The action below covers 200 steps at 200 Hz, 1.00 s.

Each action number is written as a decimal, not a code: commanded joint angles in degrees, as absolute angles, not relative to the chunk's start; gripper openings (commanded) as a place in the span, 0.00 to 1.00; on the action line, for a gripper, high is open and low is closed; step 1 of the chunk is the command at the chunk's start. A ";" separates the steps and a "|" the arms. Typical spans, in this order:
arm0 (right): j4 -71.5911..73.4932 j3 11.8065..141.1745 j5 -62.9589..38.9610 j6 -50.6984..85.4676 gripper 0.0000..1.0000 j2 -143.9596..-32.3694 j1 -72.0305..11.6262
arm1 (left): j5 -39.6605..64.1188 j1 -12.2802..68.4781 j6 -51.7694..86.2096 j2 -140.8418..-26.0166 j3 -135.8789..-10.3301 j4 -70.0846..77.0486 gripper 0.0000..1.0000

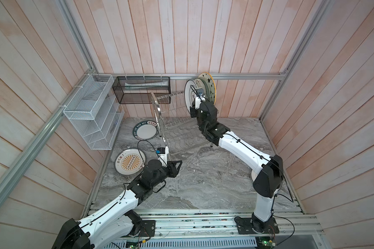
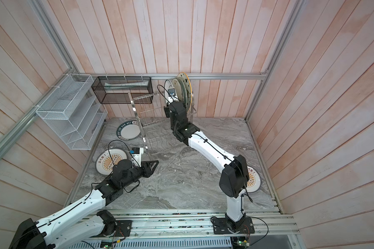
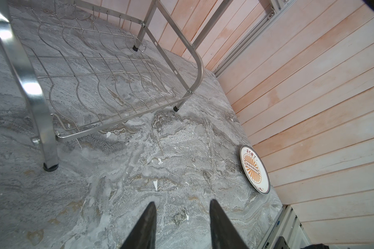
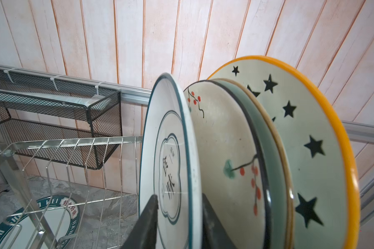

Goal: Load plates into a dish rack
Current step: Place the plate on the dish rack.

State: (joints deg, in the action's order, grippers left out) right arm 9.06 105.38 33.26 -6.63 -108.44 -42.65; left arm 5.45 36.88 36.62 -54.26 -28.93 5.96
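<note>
- The left gripper (image 3: 182, 201) hangs low over the marble tabletop (image 3: 181, 151) in front of the dish rack (image 4: 73, 142). Its jaws are apart with nothing between them.
- A sunburst plate (image 1: 129, 162) lies flat in front of the rack's left end, and a second sunburst plate (image 3: 254, 170) lies well off to the rack's right. Each has Chinese characters above the sunburst, too small to read for certain.
- A green-banded plate (image 1: 146, 130) lies flat beside the rack's left end. Its band reads "HAO SHI HAO WEI", with red Chinese characters alongside.
- At the right end of the rack's upper tier, the right gripper (image 4: 179, 195) straddles the rim of the teal-rimmed plate (image 4: 171, 129). Its jaws are apart, one on each face, with a gap showing on the front side.
- The step looks like releasing this plate. The jaws should open fully, then back straight out in the plate's own plane. That way no finger drags the rim from its slot or tips it onto the berry-sprig plate (image 4: 225, 140) just behind.
- The teal-rimmed plate has brushed characters at its centre, which I cannot read.
- Beyond these, the pale blue plate (image 4: 274, 161) and the star plate (image 4: 311, 120) stand upright with no writing on them.
</note>
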 commanded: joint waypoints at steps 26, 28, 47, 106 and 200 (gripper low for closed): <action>9.72 108.49 32.36 -8.05 0.49 -106.71 -42.54 | 4.39 37.03 36.56 -53.30 -28.72 6.15 0.43; 9.75 108.46 32.37 -8.08 0.50 -106.59 -42.54 | 4.39 37.03 36.56 -53.34 -28.69 6.15 0.43; 10.01 108.46 31.97 -8.40 0.52 -105.94 -42.54 | 4.24 37.08 36.56 -53.22 -28.79 6.23 0.43; 11.04 106.73 30.32 -11.23 0.66 -100.47 -42.54 | 3.43 37.07 35.75 -52.40 -29.47 5.91 0.45; 4.85 95.32 21.03 -7.34 0.97 -80.78 -33.31 | 3.47 36.97 30.16 -56.40 -34.77 10.99 0.46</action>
State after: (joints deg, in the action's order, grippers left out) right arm 7.25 100.49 25.89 -11.90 -85.71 -37.52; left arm 4.01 36.88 32.86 -55.40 -32.84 7.53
